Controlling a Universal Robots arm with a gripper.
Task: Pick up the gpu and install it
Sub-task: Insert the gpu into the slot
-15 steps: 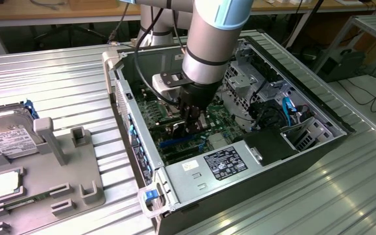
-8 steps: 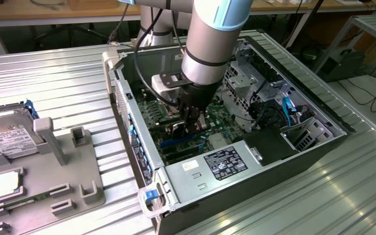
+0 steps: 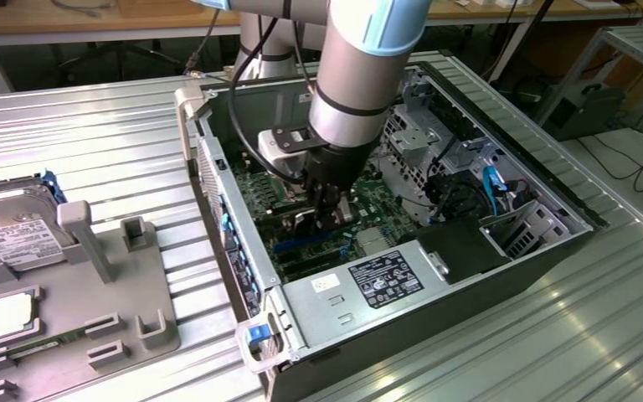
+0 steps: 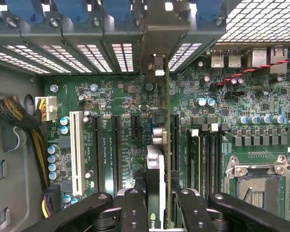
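The gpu [image 4: 156, 169] shows edge-on in the wrist view. It runs from between my fingers out to its silvery end bracket [image 4: 157, 43], which lies against the case's rear slot openings. My gripper [image 4: 159, 215] is shut on the gpu, with one black finger [image 4: 134, 208] on each side of the card. The card stands over the green motherboard [image 4: 121, 101], in line with the black expansion slots. I cannot tell whether its edge is seated. In the exterior view my gripper [image 3: 328, 213] reaches straight down into the open computer case [image 3: 522, 251].
Inside the case are a white slot [image 4: 76, 150], a processor socket [image 4: 258, 186], a braided cable bundle [image 4: 19, 116] and the power supply [image 3: 380, 280]. At the exterior view's left, a grey fixture [image 3: 131, 293] holds a silver hard drive [image 3: 14, 230] and a processor chip [image 3: 9, 314].
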